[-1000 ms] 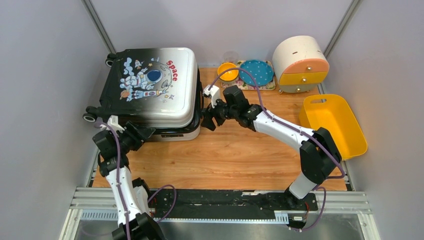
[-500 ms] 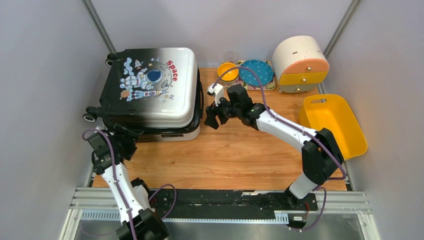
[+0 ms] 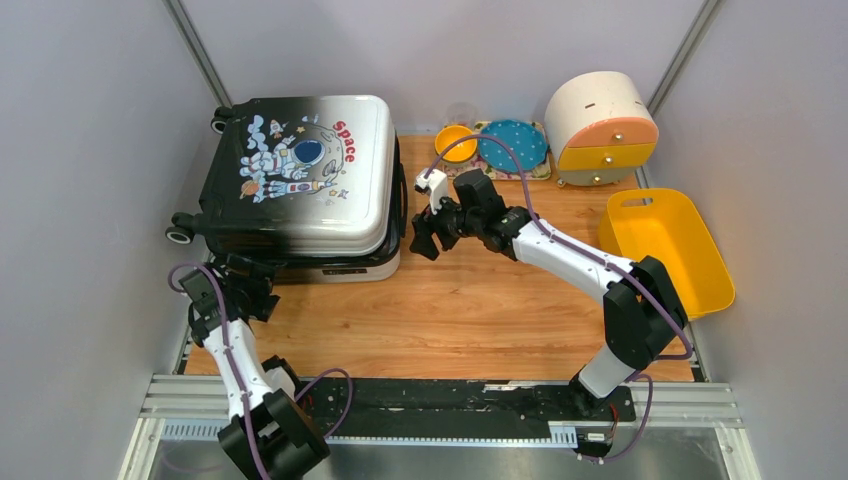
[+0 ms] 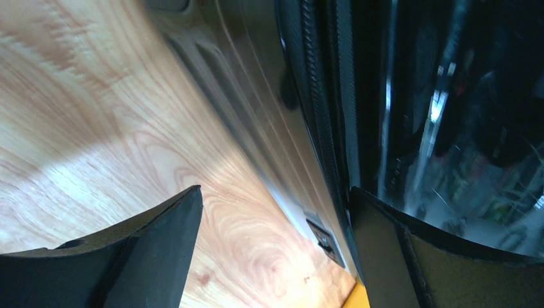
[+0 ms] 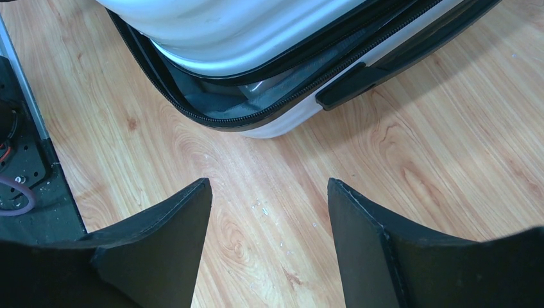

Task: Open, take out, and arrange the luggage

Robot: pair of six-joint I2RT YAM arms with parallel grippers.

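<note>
Luggage (image 3: 300, 180) lying flat, lid slightly ajar, wooden table (image 3: 480, 310) beneath it. Left gripper (image 4: 274, 191) hovering at luggage's near-left corner, jaws spread, gripping nothing. Right gripper (image 5: 268, 183) hovering just right of luggage, jaws parted, empty.

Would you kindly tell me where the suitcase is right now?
In the top view, the luggage lies flat at the far left corner of the table, left of the orange bowl, with the left gripper by its near edge.
</note>
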